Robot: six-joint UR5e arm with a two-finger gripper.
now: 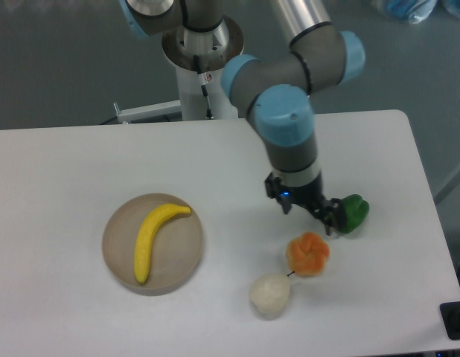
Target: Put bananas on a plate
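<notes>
A yellow banana (153, 238) lies on the round tan plate (119, 268) at the left of the table, its stem pointing up and right. My gripper (310, 212) is far to the right of the plate, above the table between the orange fruit and the green pepper. Nothing shows between its dark fingers, and from this angle I cannot make out whether the jaws stand apart or together.
A green pepper (350, 213) sits just right of the gripper. An orange fruit (307, 253) lies just below the gripper, with a whitish lump (269, 293) below and left of it. The arm's base post (200, 67) stands behind the table's far edge.
</notes>
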